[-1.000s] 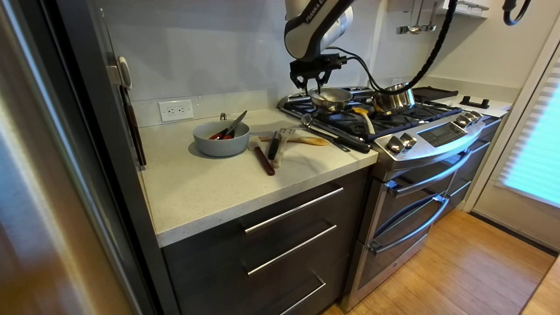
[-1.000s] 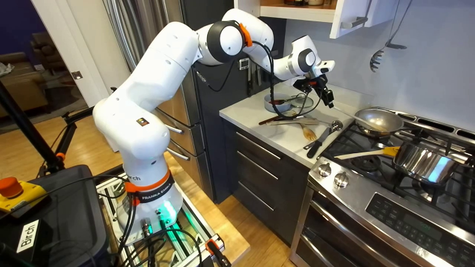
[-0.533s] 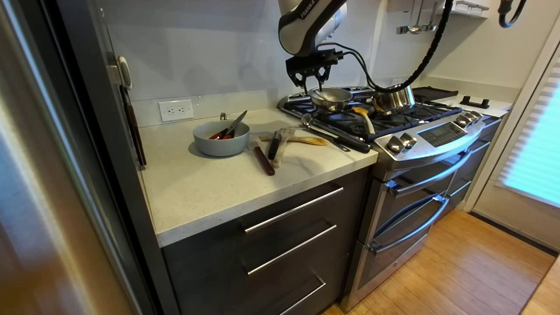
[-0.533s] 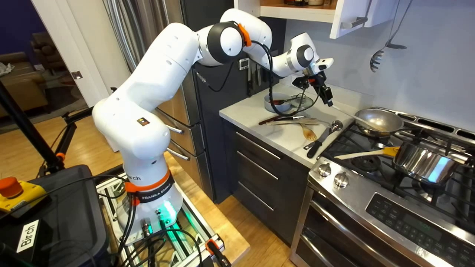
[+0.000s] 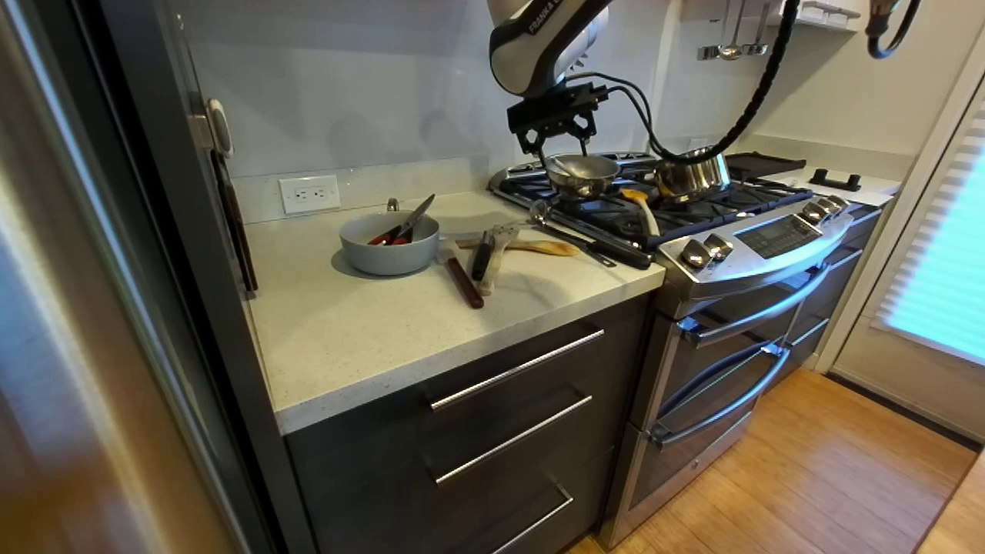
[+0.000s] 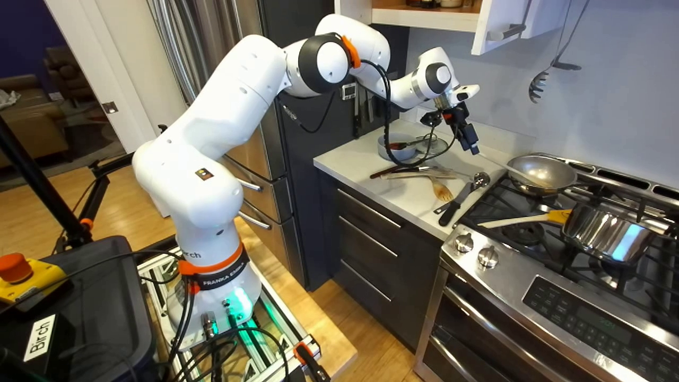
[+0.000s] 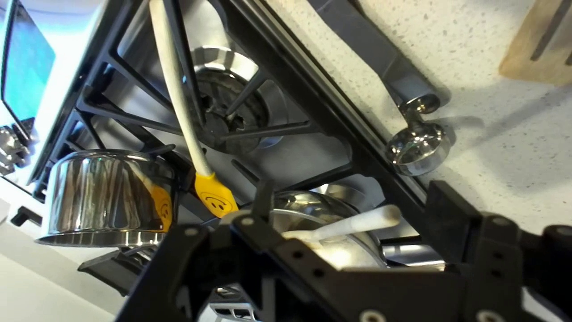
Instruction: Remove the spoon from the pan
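Observation:
The pan [image 6: 556,172] is a round metal pan on the stove's back burner; it also shows in an exterior view [image 5: 581,185] and in the wrist view [image 7: 308,200]. A pale spoon [image 6: 501,162] leans in it, its handle rising over the rim toward the counter side. In the wrist view the spoon's handle end [image 7: 362,221] lies between the two fingers, with gaps on both sides. My gripper [image 7: 357,208] is open and holds nothing. It hangs at the handle's end in both exterior views [image 5: 563,158] [image 6: 472,148]. The spoon's bowl end is partly hidden.
A shiny steel pot [image 6: 610,231] and a yellow-headed spatula [image 6: 559,216] stand on the stove beside the pan. A metal scoop [image 7: 418,150] lies at the counter edge by the stove. A grey bowl [image 5: 388,246] with utensils and several loose utensils [image 5: 492,258] are on the counter.
My gripper shifted slightly, then came back toward the pan, and has turned a little. Its fingers show farther apart than before. The spoon and the pan have not moved.

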`<state>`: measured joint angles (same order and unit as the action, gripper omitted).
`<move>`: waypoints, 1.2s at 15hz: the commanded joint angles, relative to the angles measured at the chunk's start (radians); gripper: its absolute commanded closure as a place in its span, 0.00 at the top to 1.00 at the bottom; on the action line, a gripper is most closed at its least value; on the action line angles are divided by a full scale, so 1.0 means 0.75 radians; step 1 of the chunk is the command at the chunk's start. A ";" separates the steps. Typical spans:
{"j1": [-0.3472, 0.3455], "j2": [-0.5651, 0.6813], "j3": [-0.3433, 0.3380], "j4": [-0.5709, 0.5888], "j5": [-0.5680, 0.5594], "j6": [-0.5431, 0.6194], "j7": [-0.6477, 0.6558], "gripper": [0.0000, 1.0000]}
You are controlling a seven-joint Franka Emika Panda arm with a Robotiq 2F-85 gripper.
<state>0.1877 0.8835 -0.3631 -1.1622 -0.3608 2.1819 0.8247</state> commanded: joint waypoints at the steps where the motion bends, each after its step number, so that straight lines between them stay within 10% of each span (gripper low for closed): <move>1: -0.030 0.066 -0.001 0.078 -0.046 -0.042 0.050 0.86; 6: -0.057 0.116 0.004 0.140 -0.066 -0.010 0.056 0.88; 15: -0.081 0.156 0.001 0.204 -0.057 -0.025 0.054 0.09; 18: -0.089 0.147 0.007 0.200 -0.044 -0.029 0.062 0.00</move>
<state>0.1355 0.9748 -0.3650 -1.0446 -0.3919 2.1726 0.8504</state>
